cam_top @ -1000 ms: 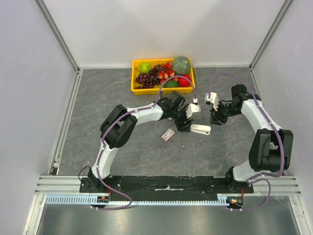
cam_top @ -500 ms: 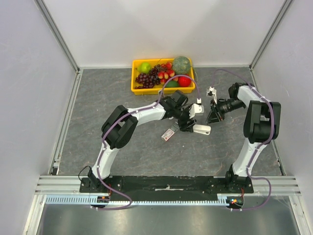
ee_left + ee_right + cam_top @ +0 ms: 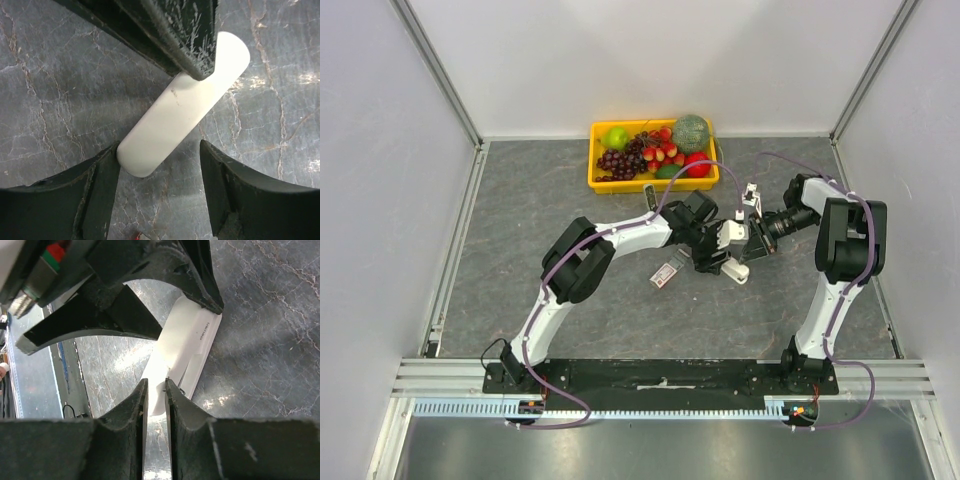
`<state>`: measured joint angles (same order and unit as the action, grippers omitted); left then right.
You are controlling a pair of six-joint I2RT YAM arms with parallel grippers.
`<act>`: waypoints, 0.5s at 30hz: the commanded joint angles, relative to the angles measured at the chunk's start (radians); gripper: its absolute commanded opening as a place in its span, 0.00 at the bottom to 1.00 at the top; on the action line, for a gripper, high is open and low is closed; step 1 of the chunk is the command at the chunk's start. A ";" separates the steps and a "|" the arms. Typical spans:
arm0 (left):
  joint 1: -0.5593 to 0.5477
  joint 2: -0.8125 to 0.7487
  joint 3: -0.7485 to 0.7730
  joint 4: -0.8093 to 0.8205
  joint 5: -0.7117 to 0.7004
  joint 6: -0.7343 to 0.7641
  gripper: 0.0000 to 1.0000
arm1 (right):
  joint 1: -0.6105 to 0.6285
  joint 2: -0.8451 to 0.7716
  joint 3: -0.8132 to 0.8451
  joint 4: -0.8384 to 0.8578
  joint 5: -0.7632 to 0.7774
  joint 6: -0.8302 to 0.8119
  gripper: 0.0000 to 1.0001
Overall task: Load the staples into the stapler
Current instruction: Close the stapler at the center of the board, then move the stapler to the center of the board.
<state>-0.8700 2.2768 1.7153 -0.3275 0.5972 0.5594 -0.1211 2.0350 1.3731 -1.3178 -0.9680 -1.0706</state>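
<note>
A: Left gripper (image 3: 159,155)?
B: Jaws wide, straddling the stapler (image 3: 175,115) and gripping nothing. It lies slantwise across them.
A: Right gripper (image 3: 155,385)?
B: Nearly closed at the stapler's far end; hold unclear.
A: Staples (image 3: 664,275)?
B: On the table (image 3: 570,190), left of both; left arm (image 3: 620,235) nearer.

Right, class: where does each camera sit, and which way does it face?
Top external: above, behind the bases, looking down on the table; both arms show.
Left wrist: on the left arm, looking down at the stapler; left fingers show.
Right wrist: on the right arm, facing the stapler; right fingers show.
Both wrist views share the stapler.
</note>
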 commanded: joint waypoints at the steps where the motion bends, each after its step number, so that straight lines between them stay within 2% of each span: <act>1: -0.006 0.009 0.038 -0.011 -0.050 0.054 0.68 | -0.005 -0.056 0.014 -0.141 -0.026 -0.002 0.26; 6: -0.006 0.016 0.058 -0.038 -0.034 0.059 0.63 | -0.005 -0.107 0.017 -0.139 0.035 -0.018 0.27; 12: -0.006 -0.007 0.049 -0.062 0.012 0.086 0.61 | -0.005 -0.163 -0.008 -0.141 0.074 -0.025 0.27; 15: -0.006 0.001 0.055 -0.096 0.056 0.085 0.54 | -0.006 -0.199 -0.025 -0.139 0.112 -0.032 0.27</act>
<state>-0.8719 2.2814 1.7340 -0.3779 0.5762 0.5987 -0.1219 1.9034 1.3693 -1.3254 -0.9035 -1.0763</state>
